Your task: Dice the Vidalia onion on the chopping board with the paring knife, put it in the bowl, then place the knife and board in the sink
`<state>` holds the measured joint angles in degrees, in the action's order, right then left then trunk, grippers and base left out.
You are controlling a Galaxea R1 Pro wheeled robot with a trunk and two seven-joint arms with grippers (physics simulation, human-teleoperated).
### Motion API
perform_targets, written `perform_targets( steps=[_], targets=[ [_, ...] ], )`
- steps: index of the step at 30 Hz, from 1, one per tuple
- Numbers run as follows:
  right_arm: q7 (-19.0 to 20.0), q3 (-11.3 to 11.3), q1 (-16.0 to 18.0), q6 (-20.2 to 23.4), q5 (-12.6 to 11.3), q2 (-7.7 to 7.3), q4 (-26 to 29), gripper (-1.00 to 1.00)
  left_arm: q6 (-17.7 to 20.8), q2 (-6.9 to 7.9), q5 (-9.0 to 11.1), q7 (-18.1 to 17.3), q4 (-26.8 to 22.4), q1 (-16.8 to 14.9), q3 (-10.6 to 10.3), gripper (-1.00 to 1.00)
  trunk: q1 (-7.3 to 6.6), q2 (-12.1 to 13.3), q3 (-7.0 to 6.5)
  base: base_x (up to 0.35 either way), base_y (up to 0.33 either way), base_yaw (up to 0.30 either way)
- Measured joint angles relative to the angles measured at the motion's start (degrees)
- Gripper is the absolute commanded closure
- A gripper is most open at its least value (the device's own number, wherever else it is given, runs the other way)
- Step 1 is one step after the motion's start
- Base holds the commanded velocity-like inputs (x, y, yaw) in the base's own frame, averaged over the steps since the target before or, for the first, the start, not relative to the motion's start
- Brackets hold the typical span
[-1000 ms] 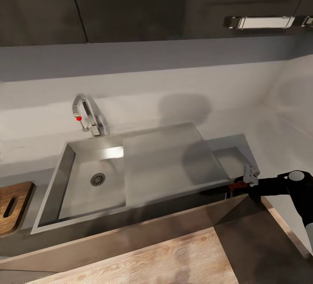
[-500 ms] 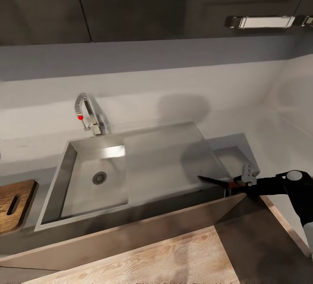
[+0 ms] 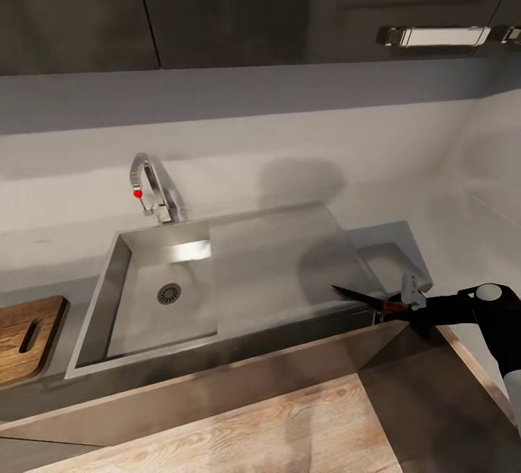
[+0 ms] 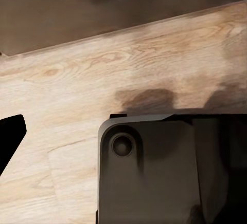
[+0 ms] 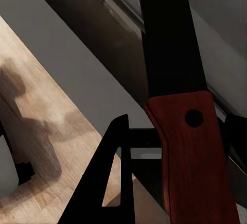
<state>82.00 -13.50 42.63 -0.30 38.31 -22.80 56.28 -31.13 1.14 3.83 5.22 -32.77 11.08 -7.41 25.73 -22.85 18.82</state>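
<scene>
My right gripper (image 3: 402, 304) is shut on the paring knife (image 3: 362, 295), holding its red handle. The dark blade points left over the front right corner of the sink's steel drainboard (image 3: 289, 263). Seen from the right wrist, the red handle (image 5: 195, 152) lies between the black fingers (image 5: 110, 183) and the blade (image 5: 167, 34) reaches past them. The sink (image 3: 108, 292) has a bare basin with a round drain (image 3: 169, 293). The chopping board (image 3: 25, 339) lies on the countertop (image 3: 449, 241) left of the sink, half cut off. The onion and bowl are out of view.
A chrome faucet (image 3: 152, 191) with a red knob stands behind the basin. Black upper cabinets with a chrome handle (image 3: 434, 35) hang above the grey backsplash. The left wrist view looks down at light wood floor (image 4: 103, 70) and a dark robot part (image 4: 154, 178).
The camera has shifted a little, sliding the sink rightward in the picture. The knife's blade has come up into sight, pointing left over the drainboard's corner. The right gripper rose slightly.
</scene>
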Motion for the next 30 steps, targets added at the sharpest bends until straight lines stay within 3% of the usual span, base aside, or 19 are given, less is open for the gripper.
perform_targets(
  steps=[30],
  targets=[
    [0.3, 0.1, 0.0, 0.3, 0.0, 0.01, -3.9, 1.00, 0.0, 0.00, 0.0, 0.0, 0.0, 0.0, 0.0, -1.00, 0.01, 0.0, -2.16, 0.000, 0.000, 0.000]
  ],
)
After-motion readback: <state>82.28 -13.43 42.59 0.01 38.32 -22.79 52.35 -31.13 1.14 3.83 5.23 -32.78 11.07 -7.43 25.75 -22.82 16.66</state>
